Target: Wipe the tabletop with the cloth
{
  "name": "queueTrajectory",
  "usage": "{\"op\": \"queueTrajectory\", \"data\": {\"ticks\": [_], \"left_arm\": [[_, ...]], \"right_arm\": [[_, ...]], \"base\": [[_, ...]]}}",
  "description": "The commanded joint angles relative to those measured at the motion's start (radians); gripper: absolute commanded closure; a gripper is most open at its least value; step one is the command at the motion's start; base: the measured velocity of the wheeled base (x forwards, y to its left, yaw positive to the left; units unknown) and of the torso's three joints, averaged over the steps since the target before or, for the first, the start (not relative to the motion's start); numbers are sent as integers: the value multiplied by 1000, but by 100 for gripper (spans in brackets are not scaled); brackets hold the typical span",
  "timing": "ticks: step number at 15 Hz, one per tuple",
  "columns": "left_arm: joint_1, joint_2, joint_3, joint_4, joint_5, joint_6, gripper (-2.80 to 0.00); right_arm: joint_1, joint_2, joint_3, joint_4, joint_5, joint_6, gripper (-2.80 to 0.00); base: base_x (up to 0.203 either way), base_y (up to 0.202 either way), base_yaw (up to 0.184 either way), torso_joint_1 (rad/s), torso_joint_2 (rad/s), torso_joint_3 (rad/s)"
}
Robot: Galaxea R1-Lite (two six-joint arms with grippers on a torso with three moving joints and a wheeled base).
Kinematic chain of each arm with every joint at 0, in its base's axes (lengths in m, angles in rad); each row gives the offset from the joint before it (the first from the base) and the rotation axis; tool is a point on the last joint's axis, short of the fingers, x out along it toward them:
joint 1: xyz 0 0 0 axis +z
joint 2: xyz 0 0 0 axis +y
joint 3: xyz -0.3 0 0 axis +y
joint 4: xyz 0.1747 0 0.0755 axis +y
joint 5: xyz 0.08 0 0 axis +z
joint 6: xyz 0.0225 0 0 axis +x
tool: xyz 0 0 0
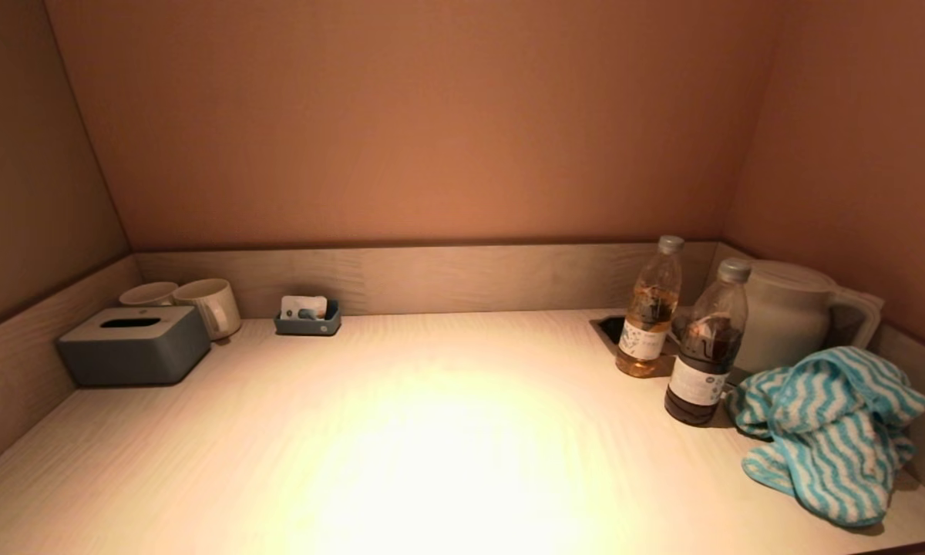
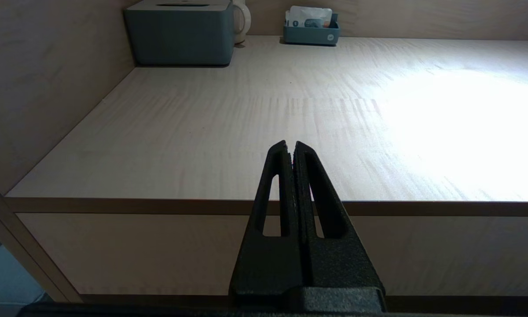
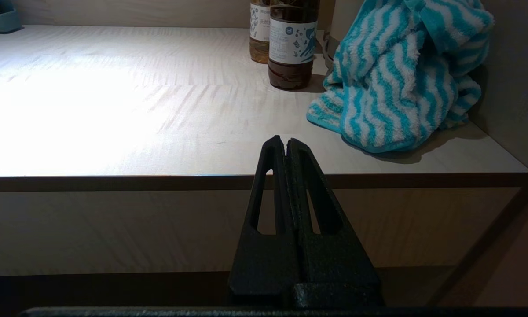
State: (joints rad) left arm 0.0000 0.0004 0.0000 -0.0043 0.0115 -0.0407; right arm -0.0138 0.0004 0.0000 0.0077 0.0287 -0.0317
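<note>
Head view: the striped cloth (image 1: 825,432) lies bunched on the tabletop (image 1: 432,432), just right of the dark bottle (image 1: 705,354). Left wrist view: the left gripper (image 2: 290,147) hangs before the tabletop's front edge, fingers pressed together. Right wrist view: the right gripper (image 3: 281,141) does likewise, apart from the cloth.

**Surface contents**

Pale wood-grain surface (image 1: 432,432), walled on three sides.
- Far-left corner: grey tissue box (image 1: 133,344), two white mugs (image 1: 210,306) just behind it.
- Far edge, left of centre: small grey tray (image 1: 307,318) holding packets.
- Right side: two capped bottles (image 1: 650,308) upright, near each other; white kettle (image 1: 786,314) behind them in the far-right corner.
- Near-right corner: teal-and-white striped cloth (image 1: 829,432), bunched, touching the right wall.
</note>
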Motion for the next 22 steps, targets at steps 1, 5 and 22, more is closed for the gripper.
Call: {"op": "queueTrajectory", "data": {"ticks": [1,5,22], "left_arm": [[0,0,0,0,1,-1,0],[0,0,0,0,1,-1,0],[0,0,0,0,1,-1,0]], "right_arm": [[0,0,0,0,0,-1,0],[0,0,0,0,0,-1,0],[0,0,0,0,0,-1,0]], "base": [[0,0,0,0,0,0],[0,0,0,0,0,0],[0,0,0,0,0,0]]}}
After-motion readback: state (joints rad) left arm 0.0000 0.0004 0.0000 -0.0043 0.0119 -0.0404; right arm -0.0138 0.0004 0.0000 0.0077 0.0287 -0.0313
